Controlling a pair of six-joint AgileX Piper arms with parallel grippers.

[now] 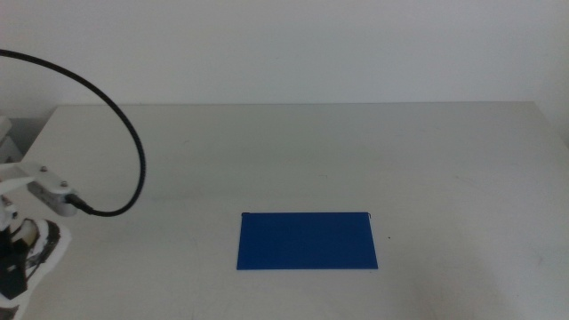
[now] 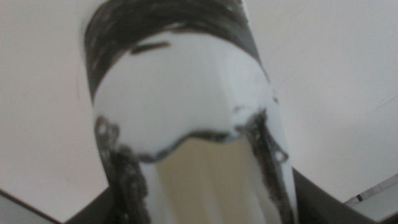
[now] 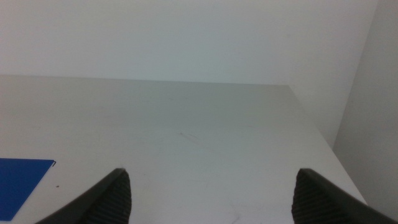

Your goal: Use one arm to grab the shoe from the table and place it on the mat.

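The white shoe point(image 1: 43, 244) with black panels is at the table's point(image 1: 356, 151) far left front, under the arm's white bracket point(image 1: 40, 182). In the left wrist view the shoe point(image 2: 186, 93) fills the picture, and my left gripper point(image 2: 199, 208) has its dark jaws pressed against both of its sides. In the middle view the left gripper point(image 1: 20, 262) sits well left of the blue mat point(image 1: 307, 240). My right gripper point(image 3: 211, 193) is open over bare table and holds nothing. It is out of the middle view. A corner of the mat point(image 3: 18, 183) shows beside it.
A black cable point(image 1: 124, 133) arcs from the left edge down to the left arm's bracket. The table's far edge meets a plain white wall point(image 1: 293, 44). The right wrist view shows the table's corner and side edge point(image 3: 317, 130).
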